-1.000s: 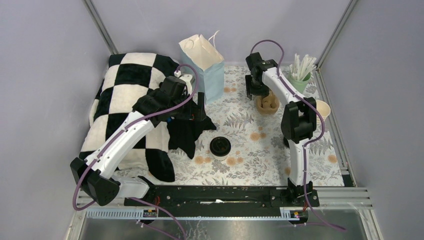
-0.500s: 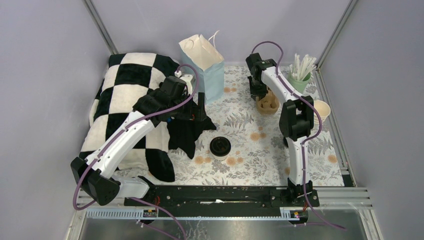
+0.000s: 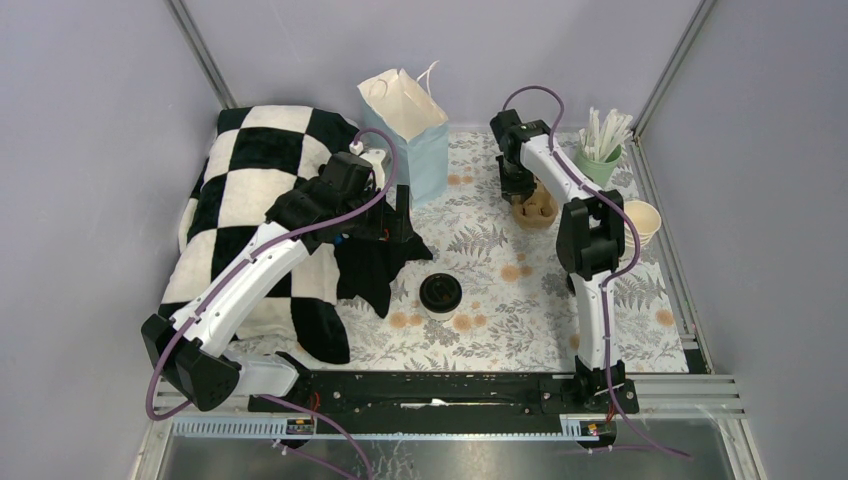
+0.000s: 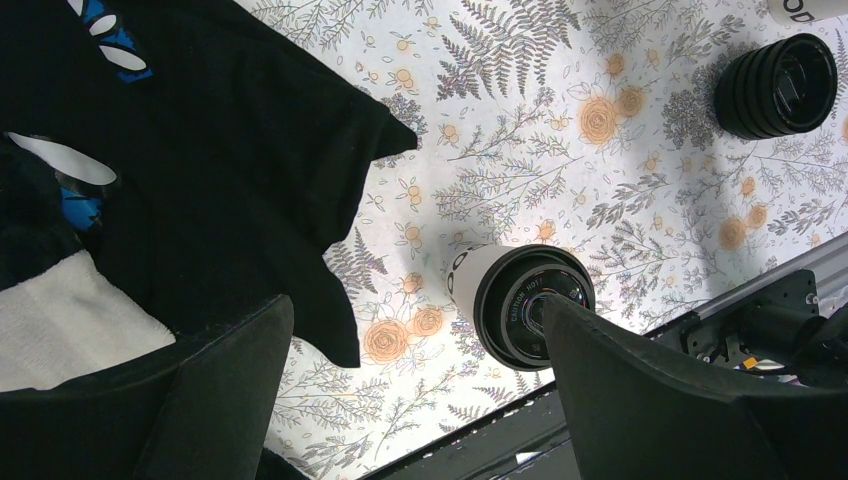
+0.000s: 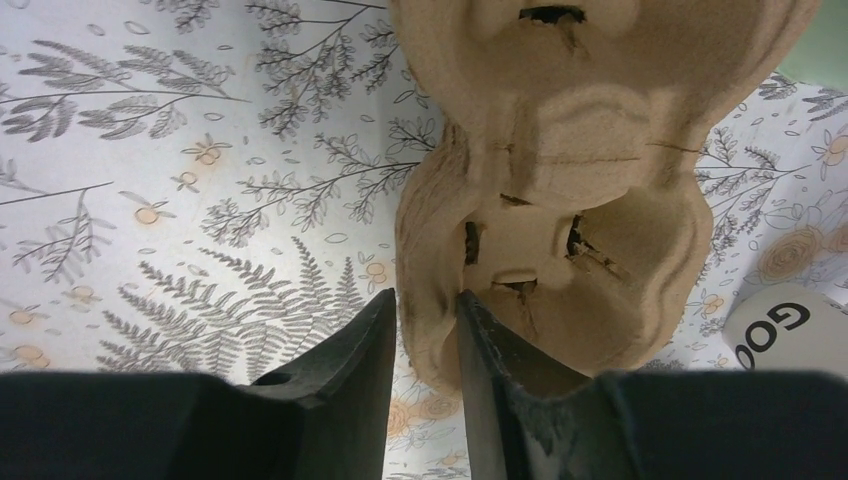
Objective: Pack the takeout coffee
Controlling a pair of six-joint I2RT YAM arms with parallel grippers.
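Two arms: both are bolted at the near edge of the tabletop (image 3: 500, 330). The left arm (image 3: 250, 280) bends up and leans in toward the middle, and the right arm (image 3: 590, 240) stretches almost straight to the far side.
Coffee cup: the coffee cup (image 3: 440, 293) stands upright near the middle of the tabletop with its black lid on. It is just right of the black cloth (image 3: 370, 265) and apart from both claws.
Left claw: the left claw (image 3: 396, 222) points down over the edge of the black cloth. Its jaws are spread wide with nothing between them.
Left wrist view only: this view shows the cup's white side and the lettering on its lid. It also shows a ribbed black round thing (image 4: 778, 85) on the tabletop, which I cannot make out from above.
Blanket: a checked blanket (image 3: 250, 170) is heaped on the left, under the left arm.
Bag: a pale blue paper bag (image 3: 410, 140) stands open beyond the left claw.
Right claw: the right claw (image 5: 425, 297) reaches down at the far end onto a brown cup carrier (image 5: 560, 150). Its jaws are drawn close on the carrier's edge, one finger on each side of the wall.
Right wrist view only: the pinch shows here, while from above the arm covers it. A white lettered thing (image 5: 790, 330) lies just beside the carrier.
Far right: a green cup of white sticks (image 3: 603, 150) and a cream paper cup (image 3: 645, 218).
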